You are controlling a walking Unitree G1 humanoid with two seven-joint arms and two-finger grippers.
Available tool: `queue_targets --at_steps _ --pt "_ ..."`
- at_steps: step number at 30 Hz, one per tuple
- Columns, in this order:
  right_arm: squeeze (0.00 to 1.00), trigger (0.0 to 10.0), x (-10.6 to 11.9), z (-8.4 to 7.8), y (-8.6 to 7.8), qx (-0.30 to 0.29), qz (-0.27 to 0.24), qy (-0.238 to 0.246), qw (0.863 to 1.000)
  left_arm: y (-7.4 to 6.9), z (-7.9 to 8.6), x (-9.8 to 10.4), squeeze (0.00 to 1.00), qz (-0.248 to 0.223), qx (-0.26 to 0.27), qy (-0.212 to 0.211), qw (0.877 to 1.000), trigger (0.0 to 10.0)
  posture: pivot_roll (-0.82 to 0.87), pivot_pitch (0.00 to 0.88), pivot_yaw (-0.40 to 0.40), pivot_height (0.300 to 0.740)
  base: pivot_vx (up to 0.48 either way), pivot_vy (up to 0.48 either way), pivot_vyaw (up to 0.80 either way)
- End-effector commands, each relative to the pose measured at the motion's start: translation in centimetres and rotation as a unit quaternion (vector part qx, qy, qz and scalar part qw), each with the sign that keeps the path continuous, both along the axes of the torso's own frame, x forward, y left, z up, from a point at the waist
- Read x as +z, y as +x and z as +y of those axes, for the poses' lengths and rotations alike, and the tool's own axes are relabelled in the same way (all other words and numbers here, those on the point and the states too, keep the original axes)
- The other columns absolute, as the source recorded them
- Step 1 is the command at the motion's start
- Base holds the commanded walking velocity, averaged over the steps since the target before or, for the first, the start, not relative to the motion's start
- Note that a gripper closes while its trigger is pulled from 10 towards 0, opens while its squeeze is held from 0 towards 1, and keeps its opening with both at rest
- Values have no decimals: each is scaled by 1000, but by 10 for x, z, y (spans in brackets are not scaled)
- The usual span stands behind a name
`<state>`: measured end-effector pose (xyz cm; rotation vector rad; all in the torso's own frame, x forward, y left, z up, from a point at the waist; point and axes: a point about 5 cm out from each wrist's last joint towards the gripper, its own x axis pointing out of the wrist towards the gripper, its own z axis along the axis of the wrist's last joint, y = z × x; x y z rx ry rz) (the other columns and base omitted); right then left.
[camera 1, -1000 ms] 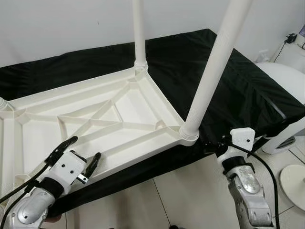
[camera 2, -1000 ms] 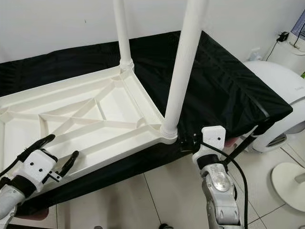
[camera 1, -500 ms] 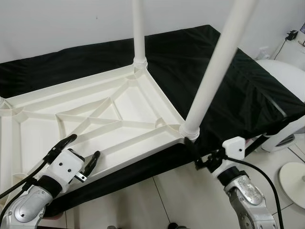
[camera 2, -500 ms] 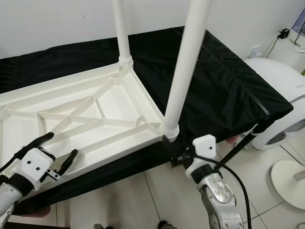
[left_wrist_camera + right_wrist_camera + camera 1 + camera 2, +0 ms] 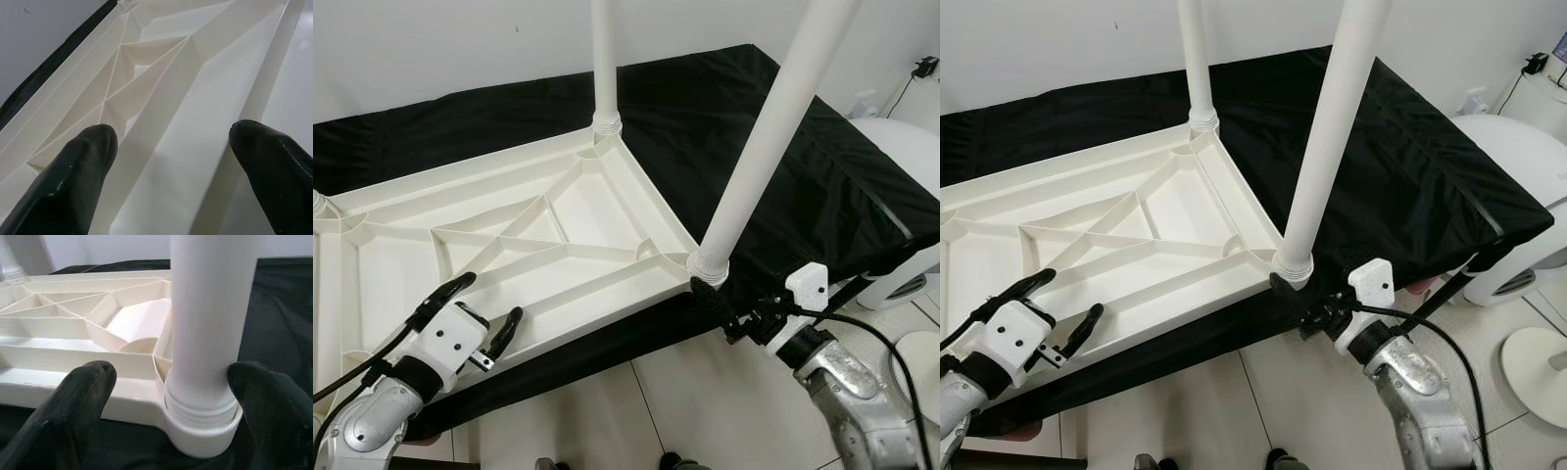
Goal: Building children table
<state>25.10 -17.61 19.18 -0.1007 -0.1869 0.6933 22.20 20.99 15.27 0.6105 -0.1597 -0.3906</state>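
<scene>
Left hand [image 5: 478, 315]: two long black curved fingers, glossy, rounded tips [image 5: 88, 147]; white boxy housing behind, small dark screw dots on face, small metal bracket at side. Black collar joins housing to silver forearm, lower left of frame. Black cables run back along arm.

Right hand [image 5: 736, 315]: black fingers, blunt rounded tips [image 5: 85, 382]; white angular housing, black collar, silver metallic forearm at lower right. Black cable loops over forearm.

Tiled room [image 5: 724, 411], black-draped table [image 5: 822, 186]
</scene>
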Motion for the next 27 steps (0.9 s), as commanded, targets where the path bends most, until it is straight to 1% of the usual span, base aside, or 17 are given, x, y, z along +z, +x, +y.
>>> queue_targets --at_steps 1,5,8,16,17,18,20,23,24,25,27 --pt "0 10000 -2 2 -2 21 11 1 1000 -2 -1 -6 0 16 3 -1 1000 10000 -12 211 25 740 0 0 0" --pt "0 10000 0 -2 1 14 8 1 1000 -2 -1 -7 0 17 3 -3 1000 10000 -15 210 22 740 0 0 0" --pt "0 10000 3 -6 6 -9 0 8 1000 -2 -3 -8 0 18 0 -6 1000 10000 -17 207 22 740 0 0 0" --pt "0 10000 9 -7 18 -35 -25 9 999 -6 -8 -9 0 29 -24 -5 999 10000 -13 214 27 740 0 0 0" --pt "0 10000 10 -6 20 -36 -29 10 999 -7 -9 -9 0 33 -29 -4 999 10000 -11 216 26 740 0 0 0" --pt "0 10000 12 -4 26 -39 -32 16 999 -10 -11 -9 0 40 -40 -4 998 10000 -8 222 27 740 0 0 0" --pt "0 10000 12 -4 26 -39 -32 16 999 -10 -11 -9 0 40 -40 -4 998 10000 -8 222 27 740 0 0 0" --pt "0 10000 15 3 37 -39 -48 20 998 -12 -15 -7 0 51 -46 -16 998 10000 -4 245 30 740 0 0 0" --pt "0 10000 15 3 37 -39 -48 20 998 -12 -15 -7 0 51 -46 -16 998 10000 -4 245 30 740 0 0 0" --pt "0 10000 17 8 44 -36 -56 21 998 -13 -17 -5 0 53 -49 -20 997 10000 0 260 32 740 0 0 0" --pt "0 10000 18 10 47 -35 -58 22 997 -13 -17 -5 0 52 -49 -20 997 10000 0 260 32 740 0 0 0"
